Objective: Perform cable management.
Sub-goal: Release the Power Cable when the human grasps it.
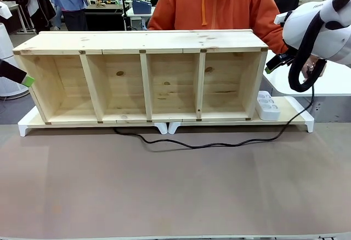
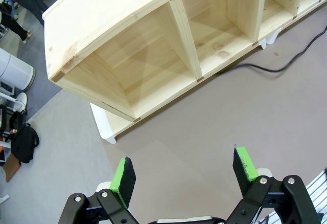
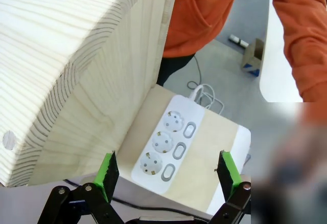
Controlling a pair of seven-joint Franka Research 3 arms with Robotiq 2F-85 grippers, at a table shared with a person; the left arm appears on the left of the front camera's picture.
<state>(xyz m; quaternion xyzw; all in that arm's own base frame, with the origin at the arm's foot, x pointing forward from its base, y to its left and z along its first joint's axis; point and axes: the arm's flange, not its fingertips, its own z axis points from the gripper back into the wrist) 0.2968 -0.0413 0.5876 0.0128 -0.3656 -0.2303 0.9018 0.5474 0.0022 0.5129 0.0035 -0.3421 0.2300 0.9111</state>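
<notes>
The long thin black cable (image 1: 208, 143) lies loose on the brown table surface (image 1: 164, 190), running from under the front edge of the long pale four-compartment wooden shelf (image 1: 143, 78) rightward, then up past the white three-socket power strip (image 3: 166, 145) toward the right arm. Wide bare table stretches in front of the shelf. The left gripper (image 2: 185, 175) hangs spread wide and empty beside the shelf's left end; the right gripper (image 3: 168, 172) hangs equally wide and empty above the power strip; no writing is legible.
</notes>
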